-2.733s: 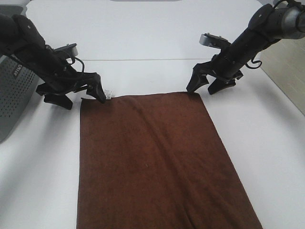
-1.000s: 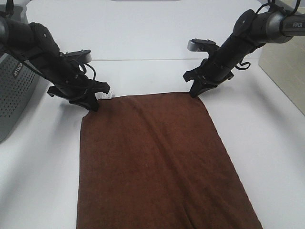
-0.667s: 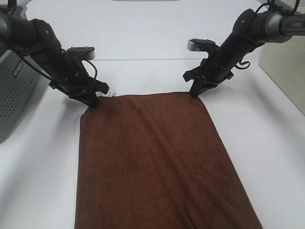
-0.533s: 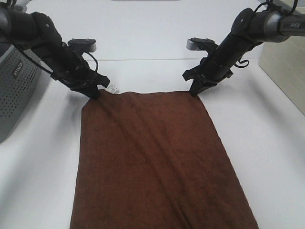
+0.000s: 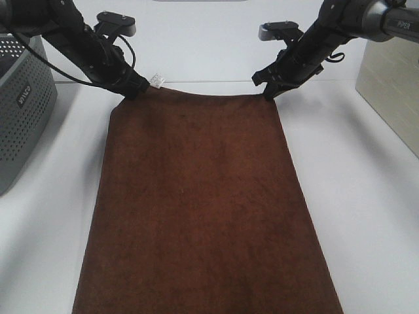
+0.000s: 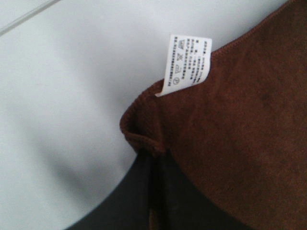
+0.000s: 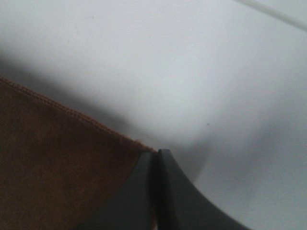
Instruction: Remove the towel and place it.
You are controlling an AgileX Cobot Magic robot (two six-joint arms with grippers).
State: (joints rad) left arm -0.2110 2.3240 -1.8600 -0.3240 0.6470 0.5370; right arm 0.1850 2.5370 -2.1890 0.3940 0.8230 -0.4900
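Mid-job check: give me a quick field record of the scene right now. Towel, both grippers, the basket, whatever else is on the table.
towel: dark brown towel, spread flat, far edge raised between the two grippers
tag: white tag on the far edge, beside the left-held corner
left gripper: left gripper shut on the towel's far left corner
right gripper: right gripper shut on the towel's far right corner
basket: grey perforated basket at the left edge, apart from the towel
table: white table, beige box at the right edge
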